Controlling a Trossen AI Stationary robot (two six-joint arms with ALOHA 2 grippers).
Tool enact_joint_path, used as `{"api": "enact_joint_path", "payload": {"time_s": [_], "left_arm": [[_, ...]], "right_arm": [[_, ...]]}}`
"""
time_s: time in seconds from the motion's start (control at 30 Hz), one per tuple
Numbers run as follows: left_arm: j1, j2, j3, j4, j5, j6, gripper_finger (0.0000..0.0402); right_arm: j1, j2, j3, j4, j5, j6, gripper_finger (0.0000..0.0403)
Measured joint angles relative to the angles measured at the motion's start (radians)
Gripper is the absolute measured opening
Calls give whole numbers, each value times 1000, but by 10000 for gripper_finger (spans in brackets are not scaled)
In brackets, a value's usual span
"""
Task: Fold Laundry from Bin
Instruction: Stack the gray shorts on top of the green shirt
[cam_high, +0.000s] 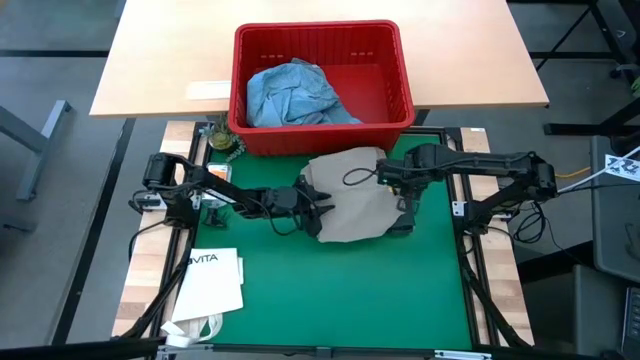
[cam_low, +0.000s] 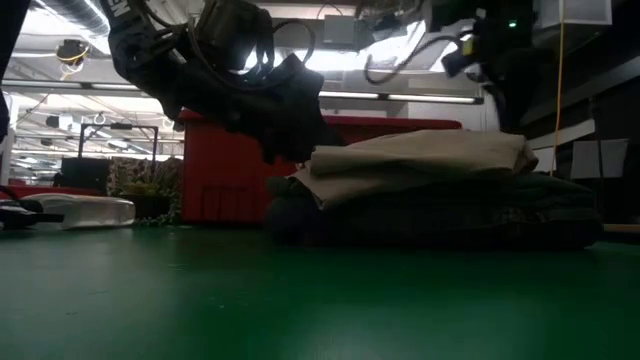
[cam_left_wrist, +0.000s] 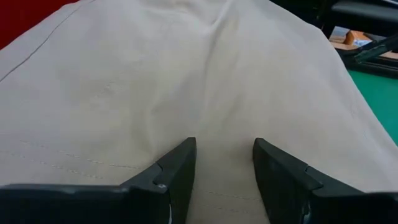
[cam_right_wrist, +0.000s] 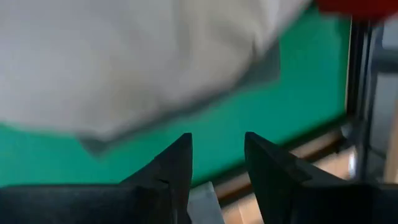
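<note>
I am hovering both parted, empty grippers, left gripper (cam_high: 318, 208) and right gripper (cam_high: 405, 205), over the khaki garment (cam_high: 355, 195) at mid-frame, below the red bin (cam_high: 322, 85) holding blue denim (cam_high: 295, 95).

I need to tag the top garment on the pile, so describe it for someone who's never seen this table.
On the green mat, just in front of the red bin, sits a folded stack. The khaki-tan garment lies on top; the layers beneath it are dark.
</note>
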Motion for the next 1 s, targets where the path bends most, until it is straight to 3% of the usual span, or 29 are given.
{"api": "enact_joint_path", "payload": {"time_s": [0.13,0.3,0.53,0.63,1.0], "left_arm": [[0,0,0,0,1,0,156],[0,0,-1,0,2,0,156],[0,0,-1,3,2,-1,156],[0,0,-2,4,3,-1,156],[0,0,-2,5,4,-1,156]], "right_arm": [[20,-2,0,-118,8,50,144],[112,-52,0,-55,31,72,143],[303,-64,0,55,257,158,143],[357,-37,0,107,304,155,143],[380,132,0,69,255,143,143]]}}
